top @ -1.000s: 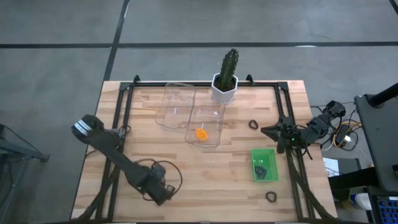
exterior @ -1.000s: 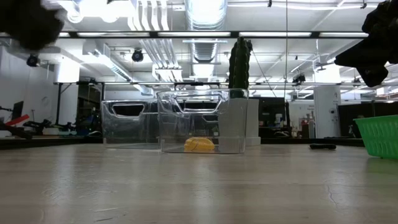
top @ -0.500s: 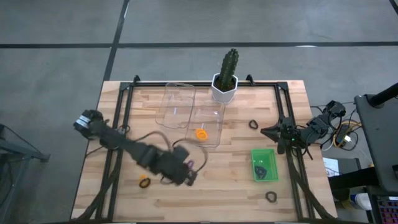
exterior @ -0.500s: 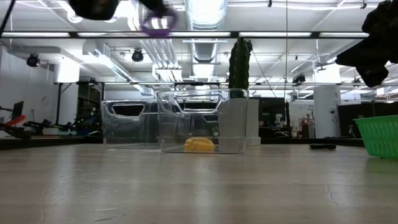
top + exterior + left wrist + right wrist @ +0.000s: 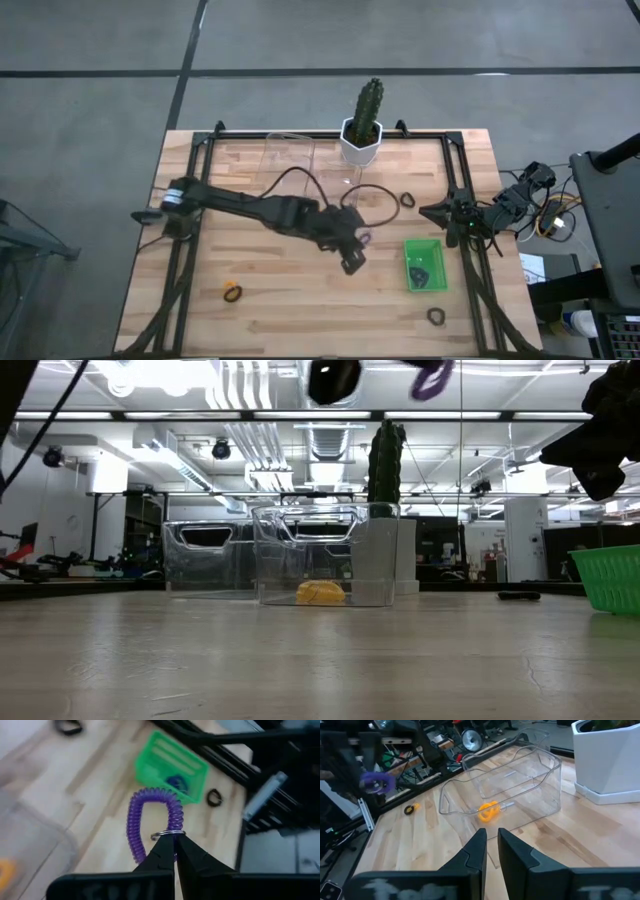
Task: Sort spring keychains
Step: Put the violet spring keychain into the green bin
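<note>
A purple coiled plastic spring keychain [image 5: 156, 822] hung by its thin metal ring from the left gripper [image 5: 174, 851], clenched on it above the table's middle, near the small green slatted basket [image 5: 423, 264]. A second before, that arm had been low at the table's near left corner; the lift suggested delivery was next. The right gripper [image 5: 491, 841] waited, nearly closed and empty, at the right edge

High view straight down; low view table-level; both show cactus [image 5: 369, 108] [image 5: 384, 460].
</note>
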{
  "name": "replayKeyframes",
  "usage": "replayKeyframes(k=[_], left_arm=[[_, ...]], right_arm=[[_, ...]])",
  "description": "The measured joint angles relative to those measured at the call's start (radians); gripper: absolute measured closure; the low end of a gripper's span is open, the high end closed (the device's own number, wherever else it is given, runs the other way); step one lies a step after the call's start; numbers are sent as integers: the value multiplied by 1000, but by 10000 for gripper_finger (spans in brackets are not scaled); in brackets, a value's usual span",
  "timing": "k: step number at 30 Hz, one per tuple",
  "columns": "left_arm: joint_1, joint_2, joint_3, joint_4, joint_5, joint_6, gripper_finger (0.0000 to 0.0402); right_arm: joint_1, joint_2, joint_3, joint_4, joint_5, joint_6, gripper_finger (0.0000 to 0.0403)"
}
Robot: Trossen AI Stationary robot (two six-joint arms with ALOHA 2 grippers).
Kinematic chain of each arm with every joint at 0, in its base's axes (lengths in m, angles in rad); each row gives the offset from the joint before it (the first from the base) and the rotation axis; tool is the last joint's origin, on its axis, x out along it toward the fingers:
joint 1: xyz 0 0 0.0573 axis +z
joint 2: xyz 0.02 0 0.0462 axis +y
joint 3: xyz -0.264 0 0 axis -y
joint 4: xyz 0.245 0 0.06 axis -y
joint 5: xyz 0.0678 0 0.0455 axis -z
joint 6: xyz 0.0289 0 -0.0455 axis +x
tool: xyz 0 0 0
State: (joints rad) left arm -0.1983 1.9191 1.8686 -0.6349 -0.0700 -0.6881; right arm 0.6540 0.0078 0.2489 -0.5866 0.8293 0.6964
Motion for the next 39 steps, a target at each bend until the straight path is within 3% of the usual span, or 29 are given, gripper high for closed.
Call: replayKeyframes(k=[6, 19, 26, 30, 33, 39], left_arm=[[4, 82, 94, 54, 97, 93, 401], [6, 93, 107, 68, 100, 106, 402], [7, 93, 107, 69, 100, 106, 401], [7, 93, 107, 67, 100, 106, 401], [8, 93, 106, 67, 100, 106, 401], [10, 93, 106, 67, 100, 105, 401]], right_arm=[[0, 0, 0, 0, 0, -1, 360], [0, 2, 5, 93, 38, 51, 360], [0, 16, 5, 364, -28, -180, 360], [0, 105, 5, 531, -151, -353, 360], [0, 220, 15, 570, -210, -380, 360], [0, 491, 110, 559, -227, -432, 360]])
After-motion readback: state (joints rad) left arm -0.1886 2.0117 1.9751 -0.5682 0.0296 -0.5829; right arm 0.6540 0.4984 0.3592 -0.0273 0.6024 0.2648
